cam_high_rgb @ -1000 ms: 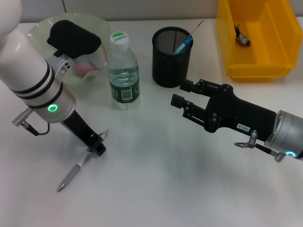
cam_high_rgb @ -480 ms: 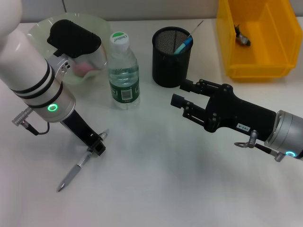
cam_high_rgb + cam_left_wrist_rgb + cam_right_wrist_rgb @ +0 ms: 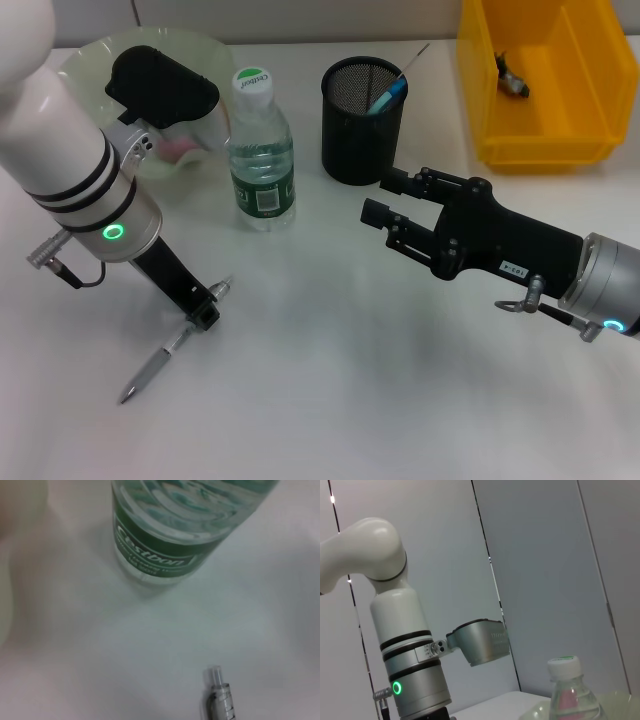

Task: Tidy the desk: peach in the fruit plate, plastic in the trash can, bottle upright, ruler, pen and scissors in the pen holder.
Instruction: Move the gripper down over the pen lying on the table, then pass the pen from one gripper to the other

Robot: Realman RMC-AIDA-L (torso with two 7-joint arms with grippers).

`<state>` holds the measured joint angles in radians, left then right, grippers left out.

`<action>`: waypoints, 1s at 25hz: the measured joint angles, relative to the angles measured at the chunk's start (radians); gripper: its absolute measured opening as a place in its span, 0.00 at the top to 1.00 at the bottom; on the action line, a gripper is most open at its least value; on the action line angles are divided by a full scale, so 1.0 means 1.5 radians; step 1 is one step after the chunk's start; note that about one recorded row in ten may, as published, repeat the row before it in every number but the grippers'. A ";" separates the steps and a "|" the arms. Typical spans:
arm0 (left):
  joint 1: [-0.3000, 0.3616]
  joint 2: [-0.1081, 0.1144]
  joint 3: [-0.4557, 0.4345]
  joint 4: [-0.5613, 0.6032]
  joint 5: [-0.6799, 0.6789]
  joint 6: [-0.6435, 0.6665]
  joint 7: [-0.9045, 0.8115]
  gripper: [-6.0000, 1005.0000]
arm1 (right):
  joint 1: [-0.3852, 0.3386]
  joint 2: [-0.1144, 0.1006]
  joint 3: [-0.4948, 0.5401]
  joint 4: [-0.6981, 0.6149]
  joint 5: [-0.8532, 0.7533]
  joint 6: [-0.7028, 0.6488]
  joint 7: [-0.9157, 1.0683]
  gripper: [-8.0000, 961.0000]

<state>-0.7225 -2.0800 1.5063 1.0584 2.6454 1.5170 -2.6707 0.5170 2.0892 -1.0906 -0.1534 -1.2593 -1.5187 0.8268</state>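
A silver pen (image 3: pixel 165 355) lies on the white table at the front left. My left gripper (image 3: pixel 204 310) is down at the pen's upper part, with the pen showing on both sides of it. The pen's back end shows in the left wrist view (image 3: pixel 218 695). The water bottle (image 3: pixel 260 150) stands upright, and it also shows in the left wrist view (image 3: pixel 175 525). The black mesh pen holder (image 3: pixel 362 125) holds a blue-handled item (image 3: pixel 388 95). A pink peach (image 3: pixel 180 148) lies in the pale green fruit plate (image 3: pixel 85 62). My right gripper (image 3: pixel 382 197) is open and empty, just in front of the pen holder.
A yellow bin (image 3: pixel 545 140) stands at the back right with a crumpled piece of plastic (image 3: pixel 512 78) in it. The right wrist view shows the left arm (image 3: pixel 415 680) and the bottle's cap (image 3: pixel 565 666).
My left arm has shifted slightly and its gripper has closed a little. The pen, the bottle and the right arm have not visibly moved.
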 joint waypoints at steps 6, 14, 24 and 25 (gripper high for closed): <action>0.000 0.000 0.008 0.000 0.002 0.000 0.000 0.67 | 0.000 0.000 0.000 0.000 0.000 0.000 0.000 0.50; 0.000 0.000 0.011 0.002 0.000 -0.005 0.000 0.74 | 0.000 0.000 0.001 0.000 0.000 0.000 0.000 0.50; -0.006 0.000 0.011 0.002 0.002 -0.009 0.000 0.81 | 0.004 0.000 0.007 0.000 0.000 0.000 0.000 0.50; -0.006 0.000 0.010 0.004 0.001 -0.009 0.000 0.81 | 0.004 0.000 0.007 0.000 0.000 0.000 -0.001 0.50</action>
<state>-0.7313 -2.0800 1.5219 1.0639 2.6476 1.5035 -2.6705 0.5229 2.0892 -1.0796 -0.1534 -1.2594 -1.5185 0.8261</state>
